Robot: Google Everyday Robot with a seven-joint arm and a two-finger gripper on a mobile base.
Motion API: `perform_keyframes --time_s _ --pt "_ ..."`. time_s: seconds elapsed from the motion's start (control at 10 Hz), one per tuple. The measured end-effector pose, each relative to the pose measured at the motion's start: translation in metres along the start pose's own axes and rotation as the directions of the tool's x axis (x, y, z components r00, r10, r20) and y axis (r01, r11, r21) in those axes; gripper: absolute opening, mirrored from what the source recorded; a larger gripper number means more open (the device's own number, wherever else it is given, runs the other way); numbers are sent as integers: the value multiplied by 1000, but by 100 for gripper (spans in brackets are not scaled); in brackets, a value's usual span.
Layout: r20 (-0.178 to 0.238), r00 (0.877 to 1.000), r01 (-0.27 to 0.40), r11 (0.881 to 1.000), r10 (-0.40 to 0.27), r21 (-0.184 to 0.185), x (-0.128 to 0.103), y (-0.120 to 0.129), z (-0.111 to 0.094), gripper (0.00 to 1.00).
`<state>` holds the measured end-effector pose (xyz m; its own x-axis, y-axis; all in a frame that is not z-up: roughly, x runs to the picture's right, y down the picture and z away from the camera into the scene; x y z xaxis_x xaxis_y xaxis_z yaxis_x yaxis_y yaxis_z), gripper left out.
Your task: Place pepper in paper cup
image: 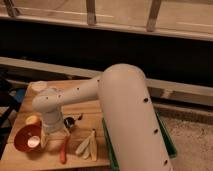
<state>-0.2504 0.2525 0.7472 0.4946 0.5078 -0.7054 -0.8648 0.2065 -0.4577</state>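
Gripper (54, 131) hangs low over the table, open or closed cannot be told; pepper (64, 150) lies flat just camera-side of it and slightly rightward in view, long axis running near-to-far, with the paper cup (38, 86) well apart beyond the gripper.

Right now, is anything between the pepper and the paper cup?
Yes: the robot's arm lies between the pepper at the near edge and the paper cup at the far corner. The gripper hangs between the pepper and the orange bowl.
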Motion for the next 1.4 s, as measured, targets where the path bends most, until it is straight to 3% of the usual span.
perform_keyframes --time_s 0.4,0.6,0.9,1.1,1.4 --pt "-17 999 -37 999 37 3 8 -10 9 80" --pt "-30 997 -73 997 72 -23 13 -25 29 80" --pt "-32 994 -101 994 100 -40 15 -30 35 77" --pt "2 985 -172 984 172 -37 14 -33 32 59" --pt "19 983 -181 983 182 -17 13 -33 28 28"
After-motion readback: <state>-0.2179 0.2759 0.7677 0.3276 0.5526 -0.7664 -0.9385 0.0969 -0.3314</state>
